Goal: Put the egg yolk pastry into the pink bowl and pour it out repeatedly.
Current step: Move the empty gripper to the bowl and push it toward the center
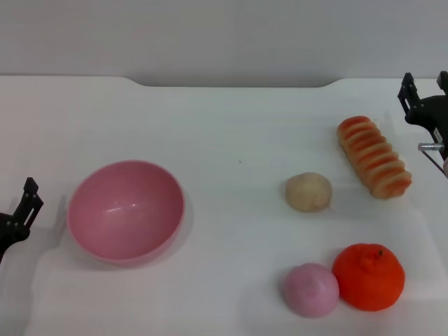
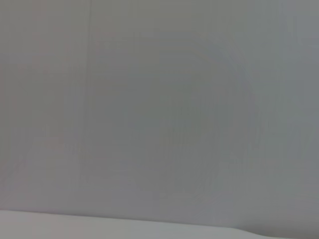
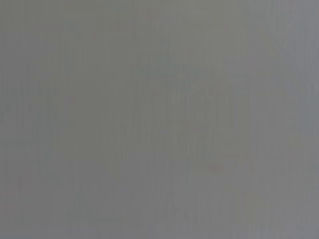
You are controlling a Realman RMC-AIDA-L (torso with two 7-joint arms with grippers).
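Egg yolk pastry round, axisless, upright.

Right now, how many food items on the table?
4, all right of the pink bowl: egg yolk pastry mid-table, striped bread roll behind it, pink ball touching the orange in front.

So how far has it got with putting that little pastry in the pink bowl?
Nothing looks done yet. The egg yolk pastry sits on the table, well apart from the pink bowl, which is empty. Nothing is in hand: the left pincer and right pincer wait at the table's edges. Picking up and dropping in both remain.
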